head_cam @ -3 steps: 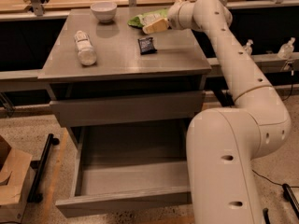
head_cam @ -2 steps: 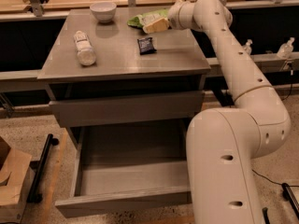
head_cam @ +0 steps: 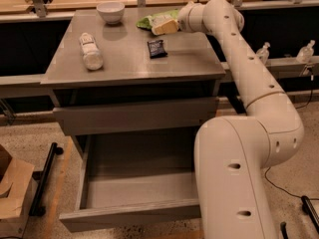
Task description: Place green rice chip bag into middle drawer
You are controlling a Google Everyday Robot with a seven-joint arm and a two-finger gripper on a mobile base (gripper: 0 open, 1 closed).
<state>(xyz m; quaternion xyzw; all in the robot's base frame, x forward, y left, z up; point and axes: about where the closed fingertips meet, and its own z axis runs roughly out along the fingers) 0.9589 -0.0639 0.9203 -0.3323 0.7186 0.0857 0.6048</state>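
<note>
Here, grey cabinet top (head_cam: 129,63) over speckled floor (head_cam: 30,131). Gripper (head_cam: 167,27) at green bag (head_cam: 155,19), back of top, just right of centre; hold unclear. Bowl (head_cam: 110,11), bottle (head_cam: 90,51), black packet (head_cam: 157,48) alongside. Middle drawer (head_cam: 134,188) open below.

Warm, rather dim light falls from above on the counter (head_cam: 129,59), leaving a soft shadow in front of the bowl (head_cam: 110,11) and the claw (head_cam: 164,27) at upper centre palely lit, while the open middle drawer (head_cam: 129,215) sits in shade.
</note>
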